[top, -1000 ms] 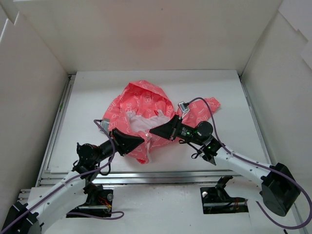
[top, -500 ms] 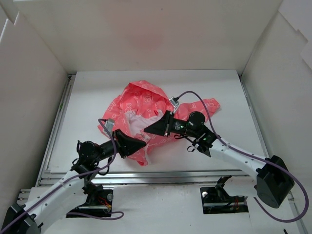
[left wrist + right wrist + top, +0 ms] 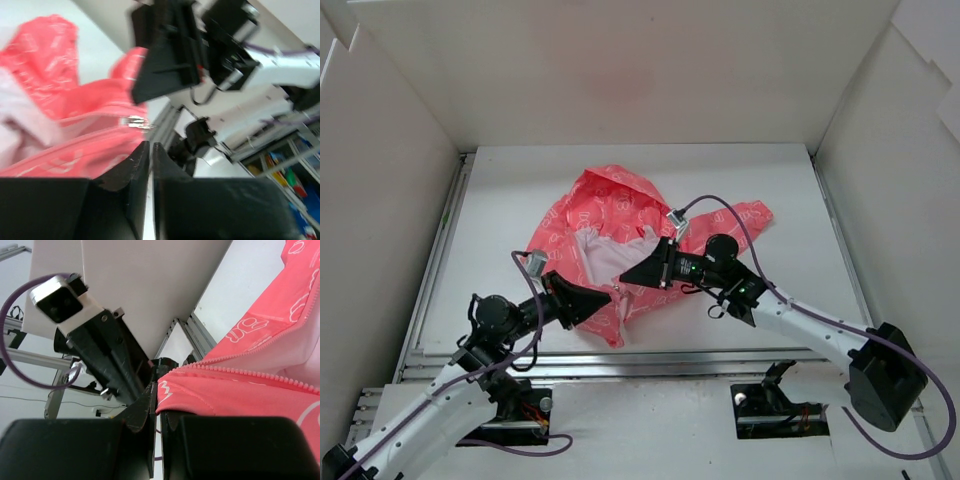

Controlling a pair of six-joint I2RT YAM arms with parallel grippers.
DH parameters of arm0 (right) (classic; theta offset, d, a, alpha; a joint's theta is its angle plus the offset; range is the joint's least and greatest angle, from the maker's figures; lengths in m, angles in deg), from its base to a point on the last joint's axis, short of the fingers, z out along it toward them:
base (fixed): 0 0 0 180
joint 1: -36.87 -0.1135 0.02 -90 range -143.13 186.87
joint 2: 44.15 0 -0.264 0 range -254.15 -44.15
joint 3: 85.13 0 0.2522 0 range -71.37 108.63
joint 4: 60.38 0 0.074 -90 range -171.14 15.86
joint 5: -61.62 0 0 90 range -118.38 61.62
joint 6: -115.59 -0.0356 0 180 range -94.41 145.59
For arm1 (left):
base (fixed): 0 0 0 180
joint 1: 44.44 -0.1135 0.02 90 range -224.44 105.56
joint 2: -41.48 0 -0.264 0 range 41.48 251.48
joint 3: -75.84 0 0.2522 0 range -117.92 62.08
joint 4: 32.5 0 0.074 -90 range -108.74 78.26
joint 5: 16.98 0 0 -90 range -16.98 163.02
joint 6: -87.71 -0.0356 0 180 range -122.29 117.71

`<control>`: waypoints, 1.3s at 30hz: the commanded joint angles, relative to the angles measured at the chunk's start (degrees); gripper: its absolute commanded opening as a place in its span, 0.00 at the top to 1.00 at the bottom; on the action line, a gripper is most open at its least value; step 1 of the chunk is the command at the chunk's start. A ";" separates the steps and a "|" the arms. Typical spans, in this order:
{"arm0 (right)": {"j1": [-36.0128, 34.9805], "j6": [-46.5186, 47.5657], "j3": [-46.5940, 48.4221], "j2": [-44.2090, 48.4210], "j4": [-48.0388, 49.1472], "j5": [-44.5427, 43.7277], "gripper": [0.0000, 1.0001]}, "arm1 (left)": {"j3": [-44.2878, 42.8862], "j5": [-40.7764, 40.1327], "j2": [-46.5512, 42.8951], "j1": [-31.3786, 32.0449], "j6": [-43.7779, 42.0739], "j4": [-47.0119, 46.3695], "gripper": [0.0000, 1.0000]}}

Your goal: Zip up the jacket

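In the right gripper (image 3: 624,278), the jacket (image 3: 610,212) hem seems pinched.

right pincer (image 3: 158,394) clamped on jacket (image 3: 235,397) edge | zipper teeth (image 3: 250,374) run alongside | left pincer (image 3: 140,386) close opposite

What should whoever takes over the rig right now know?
Jacket: crumpled on the table, front open, white lining showing.
Left gripper: closed, apparently empty beside the lower front edge.
Right gripper: shut on the zipper edge, close beside the left one.
A small metal piece, likely the zipper pull, sits near the left fingertips.
Done: one edge gripped. Left: join the sides and zip up.
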 commanded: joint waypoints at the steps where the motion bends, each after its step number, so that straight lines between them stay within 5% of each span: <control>1: -0.50 0.79 -4.53 5.00 6.68 -1.56 1.00 | -4.24 -13.81 -2.80 0.13 -0.13 12.91 0.90; 5: -0.41 1.32 -10.26 8.08 5.89 -3.93 1.00 | -10.49 -32.79 2.19 -1.62 0.74 24.54 0.71; 10: -0.50 2.81 -15.44 11.77 5.54 -6.83 1.00 | -16.90 -36.68 16.69 -7.85 3.21 26.66 0.57; 15: -0.85 5.18 -18.61 13.80 5.54 -10.34 1.00 | -17.97 -36.88 34.18 -18.04 3.91 22.55 0.60; 22: -1.11 5.45 -21.78 10.02 11.50 -12.19 1.00 | -24.29 -36.88 51.76 -23.32 0.84 20.69 0.61; 26: -0.94 4.84 -21.78 6.77 15.47 -12.46 1.00 | -29.82 -29.60 62.64 -23.43 -1.09 16.12 0.65; 32: -0.85 6.15 -19.59 -2.52 23.29 -17.37 1.00 | -47.56 -28.18 77.93 -19.04 -0.48 13.31 0.70; 35: -0.15 7.03 -16.17 -9.20 27.86 -20.10 1.00 | -68.33 -27.66 85.23 -17.63 -1.80 17.94 0.71; 39: 1.00 4.93 -12.47 -16.51 35.31 -22.47 1.00 | -83.41 -26.51 89.22 -17.09 -4.78 24.72 0.66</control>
